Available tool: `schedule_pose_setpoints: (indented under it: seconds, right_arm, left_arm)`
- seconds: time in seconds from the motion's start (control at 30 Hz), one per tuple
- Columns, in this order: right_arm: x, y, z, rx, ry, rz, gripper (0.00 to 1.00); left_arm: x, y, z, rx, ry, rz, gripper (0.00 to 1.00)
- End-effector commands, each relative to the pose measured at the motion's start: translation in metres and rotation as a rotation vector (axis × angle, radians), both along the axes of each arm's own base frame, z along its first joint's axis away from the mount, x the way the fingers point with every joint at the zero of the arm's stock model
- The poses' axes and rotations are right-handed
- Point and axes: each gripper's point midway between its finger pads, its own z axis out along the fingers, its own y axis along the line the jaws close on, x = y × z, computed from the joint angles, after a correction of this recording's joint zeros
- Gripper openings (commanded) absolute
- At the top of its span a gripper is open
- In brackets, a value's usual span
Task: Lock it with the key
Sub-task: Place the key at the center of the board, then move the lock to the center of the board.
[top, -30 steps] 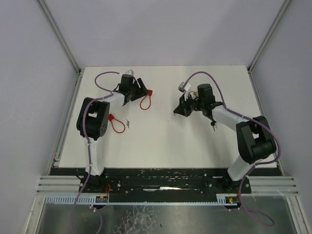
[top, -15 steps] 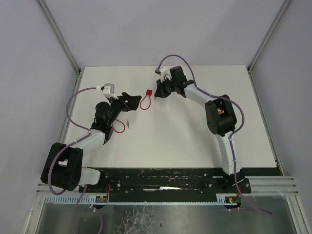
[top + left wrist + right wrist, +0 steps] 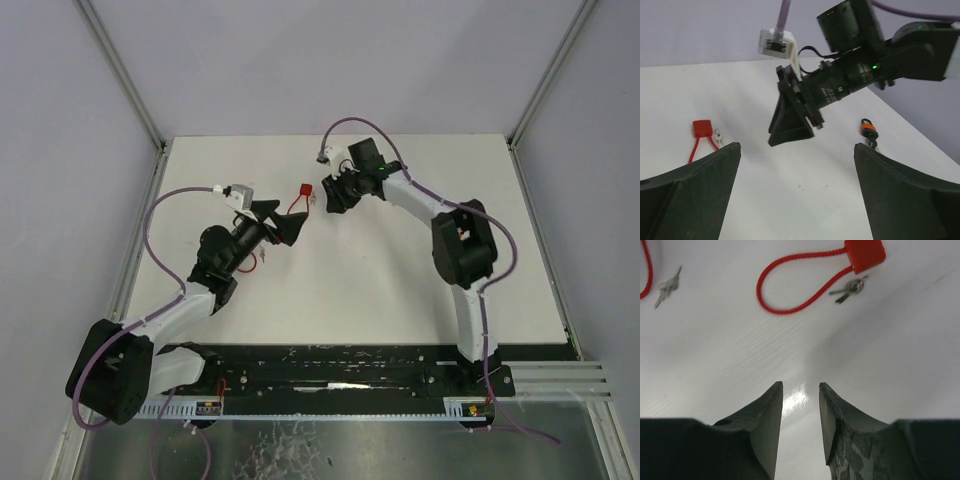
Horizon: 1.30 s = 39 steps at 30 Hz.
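A red cable lock lies on the white table with its cable looped to the left and its key just beside the body. My right gripper hovers short of it, jaws a little apart with nothing between them. In the top view the same lock lies between my right gripper and my left gripper. The left gripper stands wide open and empty, looking at the lock, its key and the right gripper.
A second red cable with a loose key lies farther left, mostly under my left arm in the top view. A small orange padlock with keys sits on the table to the right. Walls stand close around the table.
The right arm swung from centre right to the back beside the red lock and its jaws parted. The left arm rose higher above the table, jaws widening.
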Motion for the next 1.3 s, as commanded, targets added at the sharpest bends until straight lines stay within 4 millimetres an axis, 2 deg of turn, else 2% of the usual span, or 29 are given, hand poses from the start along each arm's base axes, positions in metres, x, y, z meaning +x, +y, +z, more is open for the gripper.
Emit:
schedule_pose_setpoints:
  seconds: [0.0,0.03,0.13,0.27,0.33,0.47,0.63,0.67,0.8,0.93,1.07,1.17,1.27]
  right_arm:
    - [-0.033,-0.028,0.128,0.071,-0.313,0.067,0.42]
    - [-0.045,-0.041,0.131,0.070,-0.324,0.065,0.43]
    - [-0.072,-0.075,0.161,0.108,-0.398,0.064,0.50]
    - [-0.095,-0.135,0.185,0.210,-0.416,0.010,0.59]
    - [-0.106,-0.161,0.193,0.265,-0.411,-0.005,0.63]
    - [-0.123,-0.201,0.207,0.376,-0.407,-0.055,0.67]
    - [-0.128,-0.222,0.217,0.391,-0.427,-0.108,0.66]
    - [-0.127,-0.224,0.216,0.399,-0.414,-0.119,0.66]
    - [-0.124,-0.235,0.213,0.427,-0.352,-0.166,0.66]
    - [-0.128,-0.239,0.213,0.433,-0.323,-0.203,0.66]
    - [-0.130,-0.240,0.207,0.430,-0.314,-0.216,0.66]
    - [-0.129,-0.246,0.195,0.414,-0.309,-0.234,0.66]
    - [-0.126,-0.252,0.188,0.402,-0.301,-0.249,0.66]
  left_arm:
    - [-0.017,-0.012,0.023,0.019,-0.137,-0.051,0.92]
    - [-0.022,-0.015,0.028,0.003,-0.159,-0.071,0.92]
    - [-0.031,-0.022,0.042,-0.049,-0.194,-0.117,0.92]
    - [-0.030,-0.048,0.048,-0.072,-0.160,-0.185,0.89]
    - [-0.024,-0.068,0.046,-0.057,-0.129,-0.209,0.85]
    - [0.004,-0.112,0.027,0.009,0.007,-0.235,0.77]
    - [0.057,-0.161,0.000,0.069,0.206,-0.252,0.71]
    - [0.071,-0.174,0.013,0.073,0.210,-0.260,0.70]
    - [0.108,-0.211,-0.024,0.166,0.338,-0.267,0.65]
    - [0.140,-0.237,-0.053,0.236,0.370,-0.243,0.63]
    - [0.154,-0.260,-0.066,0.245,0.388,-0.244,0.62]
    - [0.165,-0.256,-0.092,0.327,0.358,-0.157,0.62]
    - [0.166,-0.258,-0.114,0.353,0.373,-0.158,0.62]
